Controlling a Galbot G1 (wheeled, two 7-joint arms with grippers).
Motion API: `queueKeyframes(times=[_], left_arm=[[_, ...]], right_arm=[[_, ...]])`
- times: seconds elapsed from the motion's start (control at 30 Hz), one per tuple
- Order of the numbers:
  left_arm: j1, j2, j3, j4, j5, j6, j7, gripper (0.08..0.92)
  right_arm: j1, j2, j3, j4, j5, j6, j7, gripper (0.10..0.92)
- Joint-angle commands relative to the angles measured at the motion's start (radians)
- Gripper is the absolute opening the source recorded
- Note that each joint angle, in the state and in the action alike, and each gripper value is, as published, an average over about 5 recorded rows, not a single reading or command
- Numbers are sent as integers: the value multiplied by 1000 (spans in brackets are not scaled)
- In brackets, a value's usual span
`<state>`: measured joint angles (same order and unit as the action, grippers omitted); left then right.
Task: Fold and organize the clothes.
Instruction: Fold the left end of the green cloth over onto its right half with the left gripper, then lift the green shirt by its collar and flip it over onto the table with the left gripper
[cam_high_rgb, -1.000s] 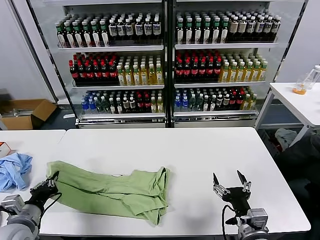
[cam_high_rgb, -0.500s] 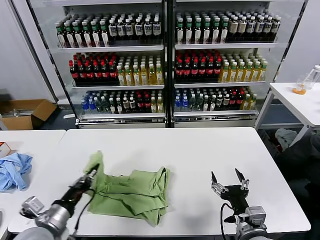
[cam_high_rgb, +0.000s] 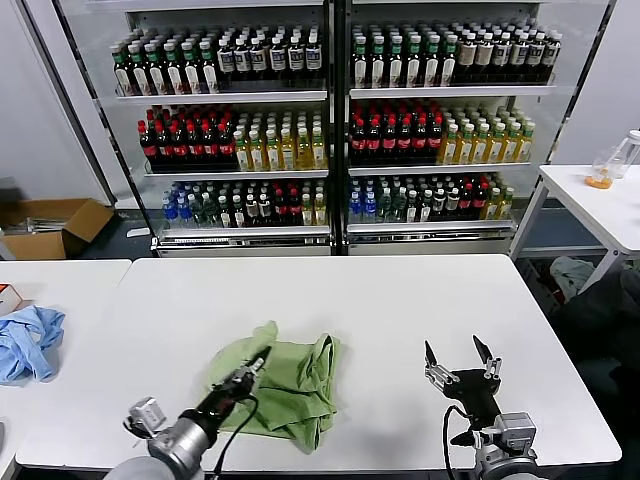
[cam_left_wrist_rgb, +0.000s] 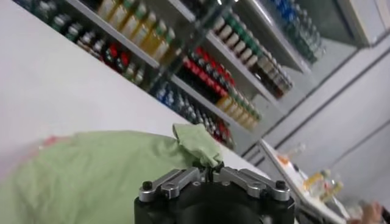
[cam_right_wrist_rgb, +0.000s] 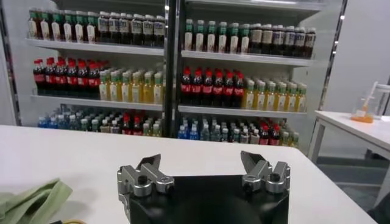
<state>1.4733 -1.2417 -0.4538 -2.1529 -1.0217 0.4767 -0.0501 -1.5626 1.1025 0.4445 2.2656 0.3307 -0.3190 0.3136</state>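
While folded near the table's (cam_high_rgb: 400, 300) front edge, green T-shirt (cam_high_rgb: 290, 385), left pincer (cam_high_rgb: 262, 356) nipping its fold, right pincer (cam_high_rgb: 461, 356) spread wide, empty.

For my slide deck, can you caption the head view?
Left gripper folds green T-shirt on white table; right gripper waits open.

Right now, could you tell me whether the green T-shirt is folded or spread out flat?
Folded. The green T-shirt lies doubled in a compact bundle on the white table, with the left gripper over its upper layer.
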Motion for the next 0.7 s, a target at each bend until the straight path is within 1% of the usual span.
queueKeyframes(times=[0.03, 0.23, 0.33, 0.4, 0.47, 0.57, 0.7], left_arm=[[-37, -9, 130, 46, 202, 11, 67, 205], [19, 3, 93, -45, 209, 22, 100, 378], [53, 6, 43, -77, 212, 16, 97, 465], [72, 9, -4, -87, 216, -3, 77, 517], [83, 14, -48, -78, 239, -34, 41, 577], [87, 26, -95, -27, 308, -79, -14, 664], [84, 38, -118, 61, 394, -112, -49, 771]], right_arm=[[-1, -2, 2, -2, 1, 2, -2, 823], [4, -4, -5, -6, 0, 3, -3, 823], [6, -3, -9, -8, 0, 4, -3, 823], [6, -2, -12, -8, 0, 5, -4, 823], [6, -1, -14, -8, -1, 5, -4, 823], [6, 1, -16, -8, -2, 6, -5, 823], [4, 3, -16, -5, -5, 7, -5, 823]])
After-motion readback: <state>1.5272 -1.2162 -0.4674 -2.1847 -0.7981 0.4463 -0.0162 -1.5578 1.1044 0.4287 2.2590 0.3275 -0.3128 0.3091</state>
